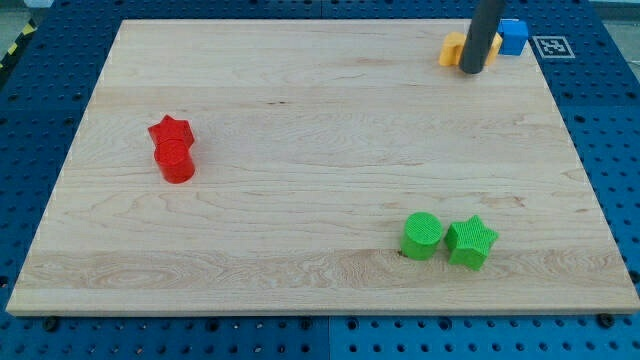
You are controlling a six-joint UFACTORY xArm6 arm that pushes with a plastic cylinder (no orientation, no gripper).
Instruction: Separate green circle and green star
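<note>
Green circle (422,236) and green star (471,243) sit side by side nr the view's bottom right of the wooden worktop (300,110), touching or v. nearly so; can't tell which. Task judged not started: pair not yet parted. My tip (471,70) is at the view's top right, well apart from both greens, just beside a yellow block (454,48) (shape unclear, partly hidden by rod) w/ a blue block (513,36) behind. No hand on this rig, rod only, so nothing open/shut and nothing held. Red star (170,131) + red cylinder (176,162) touching at view's left, not relevant. Left to do: bring tip down to the greens, push one away from the other.
</note>
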